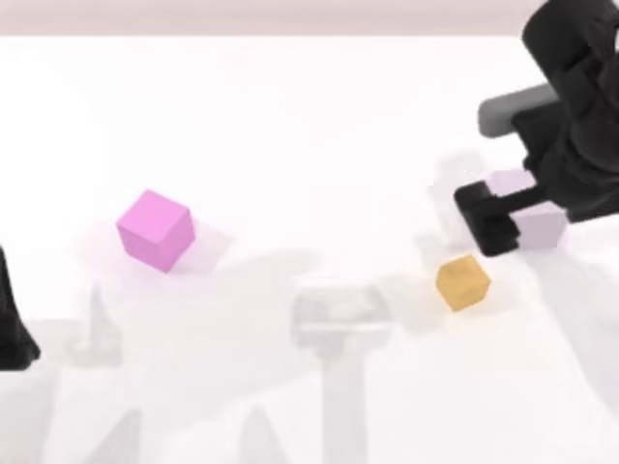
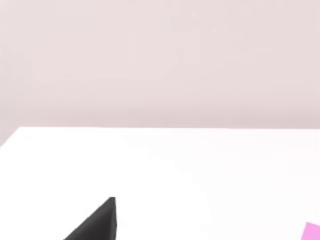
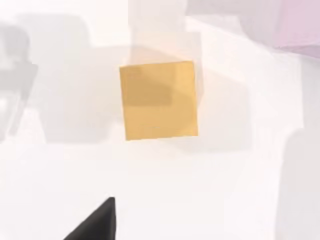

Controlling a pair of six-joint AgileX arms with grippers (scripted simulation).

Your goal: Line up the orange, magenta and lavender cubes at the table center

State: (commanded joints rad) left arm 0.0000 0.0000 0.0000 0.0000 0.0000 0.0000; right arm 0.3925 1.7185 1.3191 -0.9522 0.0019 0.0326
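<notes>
While right hand [image 1: 505, 218] hovers near lavender cube [image 1: 538, 222], white table [image 1: 319, 126] bare-centered.

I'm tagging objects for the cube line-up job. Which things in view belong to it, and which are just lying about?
Belong to the job:
- orange cube
- magenta cube
- lavender cube, near the right gripper
- table center

Just lying about:
- nothing else lies on the table; the left gripper sits parked at the left edge

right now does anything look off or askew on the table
Nothing damaged. The cubes are scattered, not lined up: magenta cube far left, orange cube right of center, lavender cube at the right gripper. All sit rotated differently.
</notes>
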